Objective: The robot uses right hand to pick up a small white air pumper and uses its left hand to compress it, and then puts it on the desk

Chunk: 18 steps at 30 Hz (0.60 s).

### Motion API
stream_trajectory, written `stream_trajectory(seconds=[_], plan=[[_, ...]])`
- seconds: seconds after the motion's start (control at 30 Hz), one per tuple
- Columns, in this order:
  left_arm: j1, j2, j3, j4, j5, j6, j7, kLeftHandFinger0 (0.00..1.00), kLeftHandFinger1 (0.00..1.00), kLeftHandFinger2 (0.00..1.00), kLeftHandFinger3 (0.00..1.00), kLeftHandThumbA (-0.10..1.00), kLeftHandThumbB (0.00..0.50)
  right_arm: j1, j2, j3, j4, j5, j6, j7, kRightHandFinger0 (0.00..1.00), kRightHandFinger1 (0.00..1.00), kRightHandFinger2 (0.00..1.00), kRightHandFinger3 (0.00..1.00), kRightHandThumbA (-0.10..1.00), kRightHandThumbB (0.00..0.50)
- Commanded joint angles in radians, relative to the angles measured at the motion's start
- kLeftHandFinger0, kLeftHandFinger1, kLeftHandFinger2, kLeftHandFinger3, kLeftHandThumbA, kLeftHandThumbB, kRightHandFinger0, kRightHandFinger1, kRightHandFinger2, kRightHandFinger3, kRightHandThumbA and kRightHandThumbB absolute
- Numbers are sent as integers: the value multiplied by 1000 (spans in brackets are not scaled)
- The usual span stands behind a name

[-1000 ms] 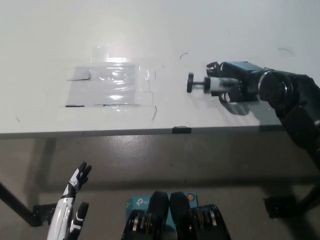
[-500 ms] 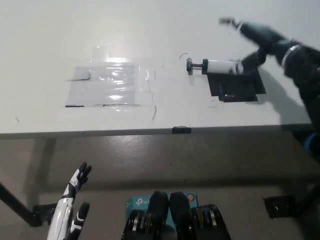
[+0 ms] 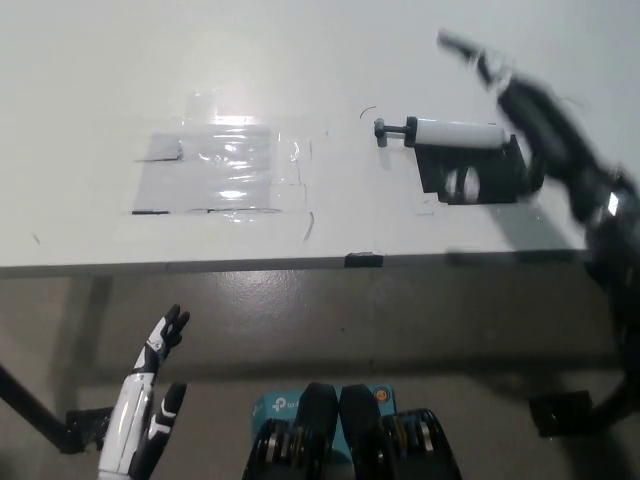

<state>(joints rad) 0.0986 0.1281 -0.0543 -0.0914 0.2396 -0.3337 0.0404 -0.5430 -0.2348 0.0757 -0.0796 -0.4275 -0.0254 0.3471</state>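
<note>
The small white air pumper [image 3: 450, 133] is seen lying on its side on the white desk [image 3: 300, 60], along the upper edge of a black patch [image 3: 470, 175], with its dark handle pointing toward the picture's left. The black right hand [image 3: 485, 62] is raised above the desk just right of the pumper, blurred, holding nothing; its fingers appear spread, clear of the pumper. The white left hand [image 3: 150, 395] is held below the desk edge at lower left, fingers apart and empty. A clear plastic sheet [image 3: 225, 168] is laid flat on the desk, well apart from the pumper.
</note>
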Motion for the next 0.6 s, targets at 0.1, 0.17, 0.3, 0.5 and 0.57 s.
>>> stream_trajectory(seconds=[0.1,0.17,0.3,0.5,0.57], plan=[[-87,28,19,23,-69,9,-31,1000,1000,1000,1000,1000,190,299,168,-108,-432,237,-184,-221,1000,1000,1000,1000,1000,186],[-89,29,19,26,-71,7,-32,1000,1000,1000,1000,1000,191,325,184,-112,-422,253,-209,-227,1000,1000,1000,1000,1000,164],[-114,33,20,34,-74,11,-36,1000,1000,1000,1000,1000,180,344,203,-126,-342,263,-270,-228,1000,1000,1000,1000,1000,130],[-109,41,21,48,-88,4,-42,1000,1000,1000,1000,1000,175,364,223,-143,-153,238,-316,-259,1000,1000,1000,1000,1000,159],[-109,43,22,55,-94,3,-46,1000,1000,1000,1000,1000,178,364,229,-148,-80,240,-337,-277,1000,1000,1000,1000,1000,179]])
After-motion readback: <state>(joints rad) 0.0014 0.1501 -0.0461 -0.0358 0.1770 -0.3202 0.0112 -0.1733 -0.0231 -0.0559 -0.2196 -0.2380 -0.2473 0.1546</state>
